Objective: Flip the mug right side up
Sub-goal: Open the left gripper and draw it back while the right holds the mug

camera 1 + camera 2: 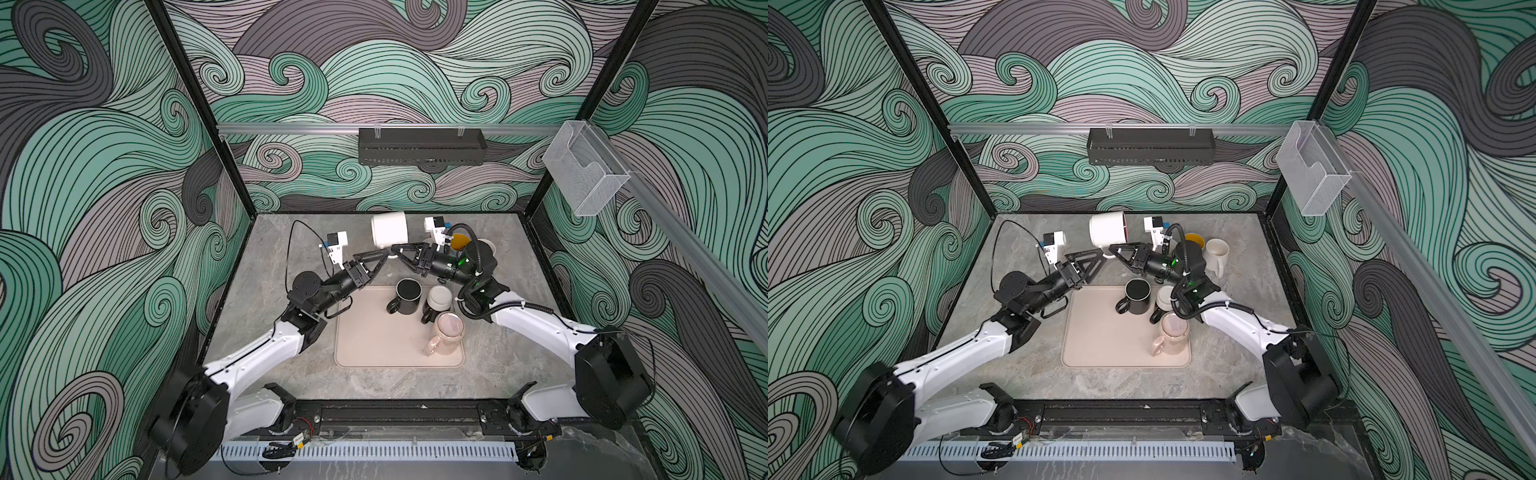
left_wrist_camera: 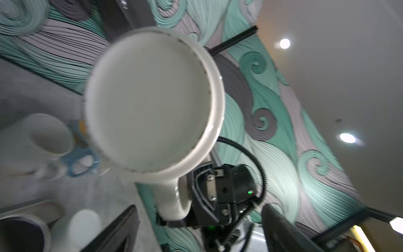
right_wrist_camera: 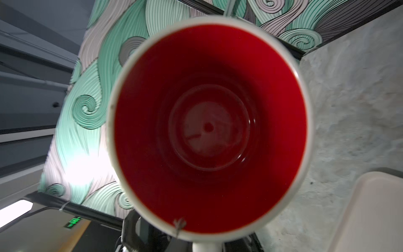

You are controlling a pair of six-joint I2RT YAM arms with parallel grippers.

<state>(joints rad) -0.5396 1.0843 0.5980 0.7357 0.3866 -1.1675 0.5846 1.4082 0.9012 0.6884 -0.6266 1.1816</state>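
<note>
No legible text, brand, number or label found in any view. One green lit sign (image 3: 73,222) shows in the right wrist view, well ahead of the right gripper (image 1: 395,250) and out past the rim of the mug (image 3: 207,126). Its characters are too blurred to read.

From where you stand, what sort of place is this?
Likely a robot test booth, not a kitchen: left arm and right arm on a rail, patterned walls boxing in a table, mugs on a tray.
</note>
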